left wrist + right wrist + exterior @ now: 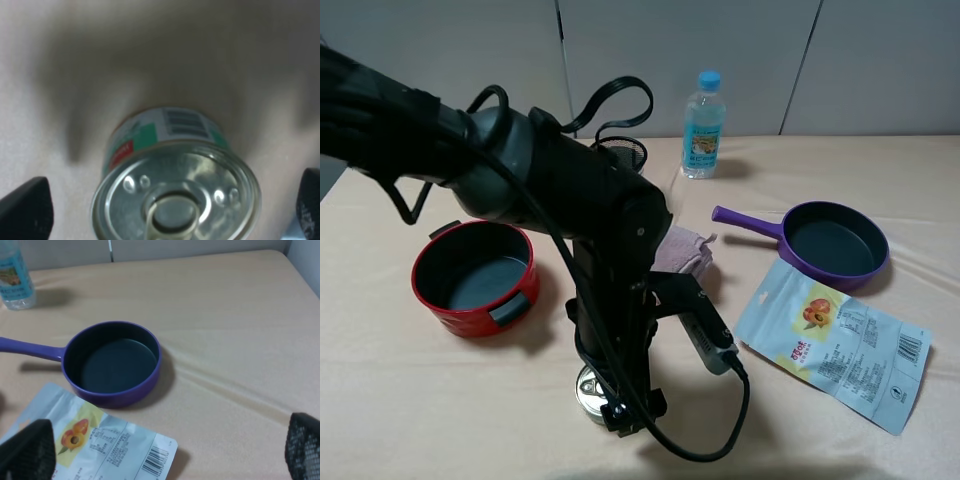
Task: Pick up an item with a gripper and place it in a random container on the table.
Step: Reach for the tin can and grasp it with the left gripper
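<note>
Straddling shiny round can, matte black hand

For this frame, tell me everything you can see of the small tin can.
The tin can is short and round, shiny silver metal, with an unopened pull-ring lid. Its side label is green and white with a red patch and a barcode. It stands upright on the beige table, between the fingers of the open left gripper, which do not touch it.
</note>
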`<state>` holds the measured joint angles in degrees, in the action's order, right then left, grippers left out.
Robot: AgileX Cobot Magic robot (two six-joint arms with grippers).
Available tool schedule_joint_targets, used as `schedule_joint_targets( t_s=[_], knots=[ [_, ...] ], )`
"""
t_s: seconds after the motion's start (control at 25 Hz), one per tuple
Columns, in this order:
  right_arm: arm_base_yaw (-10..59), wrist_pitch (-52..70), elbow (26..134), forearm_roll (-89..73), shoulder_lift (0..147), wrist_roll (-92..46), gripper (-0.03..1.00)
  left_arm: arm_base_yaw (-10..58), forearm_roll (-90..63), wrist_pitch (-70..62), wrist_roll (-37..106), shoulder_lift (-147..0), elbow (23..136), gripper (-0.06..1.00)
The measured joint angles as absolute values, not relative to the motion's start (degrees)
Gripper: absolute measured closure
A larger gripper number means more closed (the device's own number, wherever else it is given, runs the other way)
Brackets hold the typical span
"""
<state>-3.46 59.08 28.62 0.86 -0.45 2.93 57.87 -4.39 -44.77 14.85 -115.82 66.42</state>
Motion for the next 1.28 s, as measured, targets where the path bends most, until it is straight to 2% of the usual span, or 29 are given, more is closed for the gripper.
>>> schedule_joint_targets(
  t_s=[0.76, 0.96, 1.2, 1.28],
  knots=[
    [-3.5, 59.1, 28.6, 0.9, -0.4, 2.9, 0.27, 57.9, -1.5, -42.9, 14.8, -119.0, 66.5, -0.03],
    [-3.5, 59.1, 28.6, 0.9, -0.4, 2.9, 0.27, 57.9, -1.5, -42.6, 14.8, -119.0, 66.5, 0.07],
    [-3.5, 59.1, 28.6, 0.9, -0.4, 2.9, 0.27, 57.9, -1.4, -42.2, 14.8, -119.2, 66.5, 0.29],
    [-3.5, 59.1, 28.6, 0.9, -0.4, 2.9, 0.27, 57.9, -1.4, -42.1, 14.8, -119.2, 66.5, 0.29]
  ],
)
